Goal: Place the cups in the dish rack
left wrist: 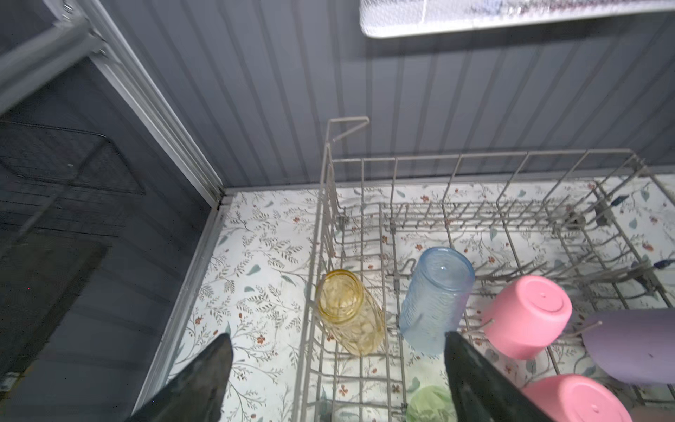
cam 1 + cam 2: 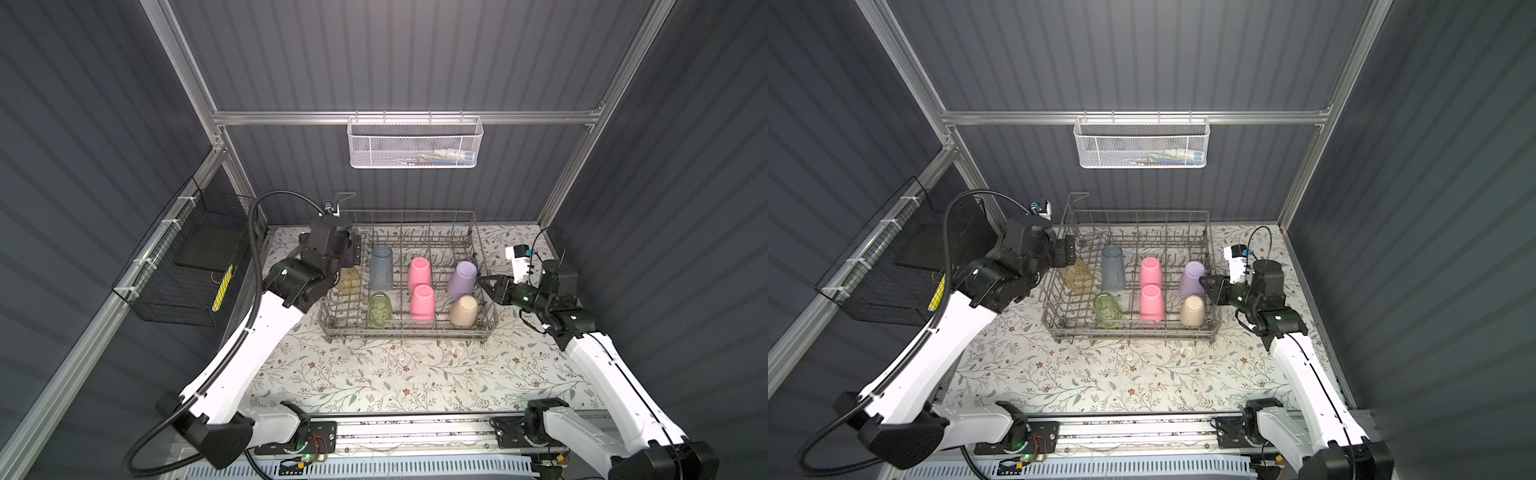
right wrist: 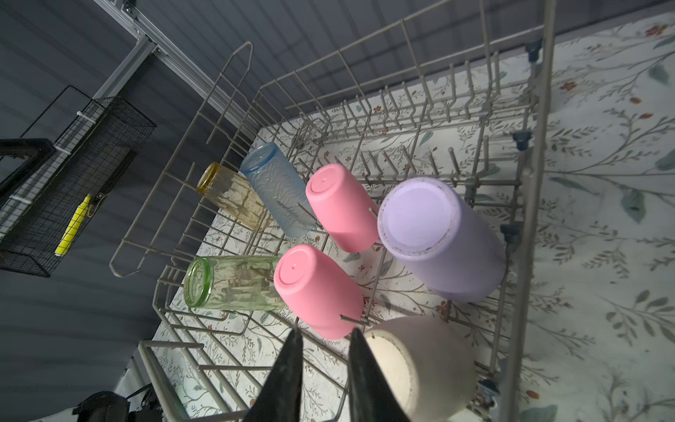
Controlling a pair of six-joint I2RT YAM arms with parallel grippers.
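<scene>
Cups [image 2: 422,299] all sit upside down in the dish rack [image 2: 440,332], yellow cup [image 1: 347,314] at its 9 o'clock, leaning I think. Left gripper [image 1: 336,338] hangs wide open above it, empty. Right gripper [image 3: 325,332] is barely parted, empty, at 3 o'clock. I'd lift both straight up without snagging the rack.

Metal wire dish rack [image 2: 440,332], matt lavender cup [image 2: 462,278]

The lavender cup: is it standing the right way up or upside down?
Upside down and tilted: in the right wrist view the lavender cup shows its closed flat base upward, mouth down in the rack.
</scene>
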